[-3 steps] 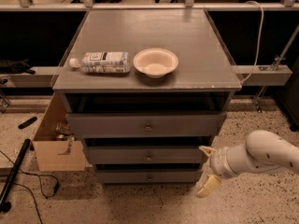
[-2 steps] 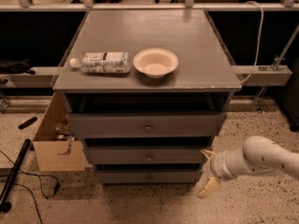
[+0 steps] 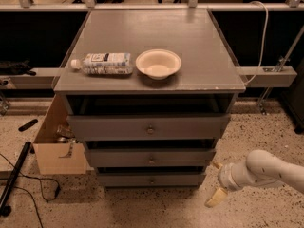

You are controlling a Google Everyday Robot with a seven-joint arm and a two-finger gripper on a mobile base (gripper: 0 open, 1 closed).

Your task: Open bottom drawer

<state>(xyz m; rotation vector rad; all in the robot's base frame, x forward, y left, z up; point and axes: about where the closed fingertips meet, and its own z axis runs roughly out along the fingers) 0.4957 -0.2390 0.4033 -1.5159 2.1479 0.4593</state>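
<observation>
The grey cabinet has three drawers stacked under its top. The bottom drawer (image 3: 142, 180) is the lowest and slimmest front, with a small round knob (image 3: 152, 180) at its centre. It sits nearly flush with the cabinet. My gripper (image 3: 214, 184) is at the lower right, on the end of the white arm (image 3: 266, 171), just off the right end of the bottom drawer and near the floor. Its two yellowish fingers (image 3: 213, 199) are spread apart and hold nothing. It is well to the right of the knob.
The middle drawer (image 3: 151, 158) and top drawer (image 3: 149, 126) stand slightly out. A plastic bottle (image 3: 102, 63) lies beside a white bowl (image 3: 158, 63) on the cabinet top. An open cardboard box (image 3: 54, 151) stands at the left, with a black pole and cables (image 3: 14, 177) on the floor.
My gripper and arm have shifted a little to the right and down, slightly away from the cabinet's right side. The drawers have not moved.
</observation>
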